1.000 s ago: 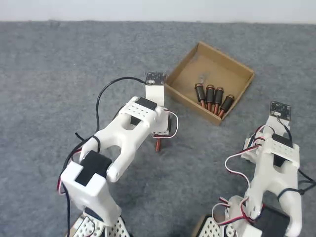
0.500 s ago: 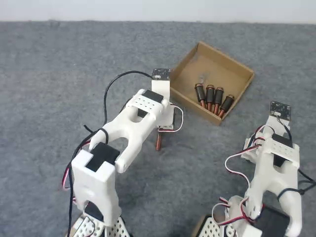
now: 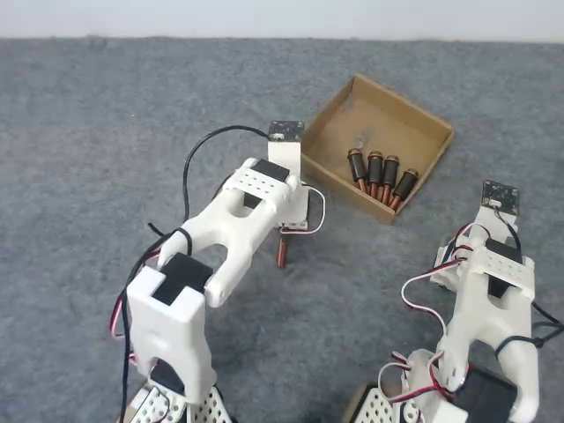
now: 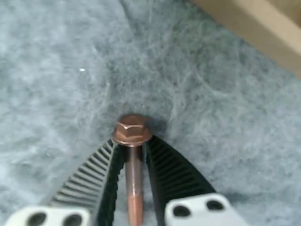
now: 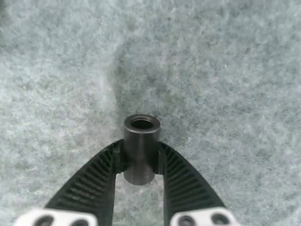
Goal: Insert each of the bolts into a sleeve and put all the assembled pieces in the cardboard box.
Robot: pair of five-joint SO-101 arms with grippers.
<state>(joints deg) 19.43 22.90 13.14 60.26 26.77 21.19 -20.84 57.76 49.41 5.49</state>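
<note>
The cardboard box (image 3: 388,119) sits open on the far side of the table (image 3: 106,115), turned at an angle. Four assembled pieces (image 3: 381,179) lie in it side by side, close against its near wall. Their dark sleeves face the middle of the box and their copper ends point at that wall.

Just outside the box's left corner, the left end effector (image 4: 132,146) pinches a copper bolt (image 4: 133,136) by its shank, between the ribbed black fingers (image 4: 171,172). The hexagonal head points toward the far side of the table. From the high view the bolt (image 3: 282,248) lies about level, its shank end toward the near side; I cannot tell whether it touches the table. An edge of the box (image 4: 254,23) shows nearby in the left wrist view.

The right end effector (image 5: 141,155) is closed on a black sleeve (image 5: 141,141), gripped around its body with the open bore facing up toward the wrist. The right arm (image 3: 489,282) stands at the near right, well apart from the box.

The table is covered in a grey, felt-like carpet. A pale wall (image 3: 282,18) runs along its far edge.
</note>
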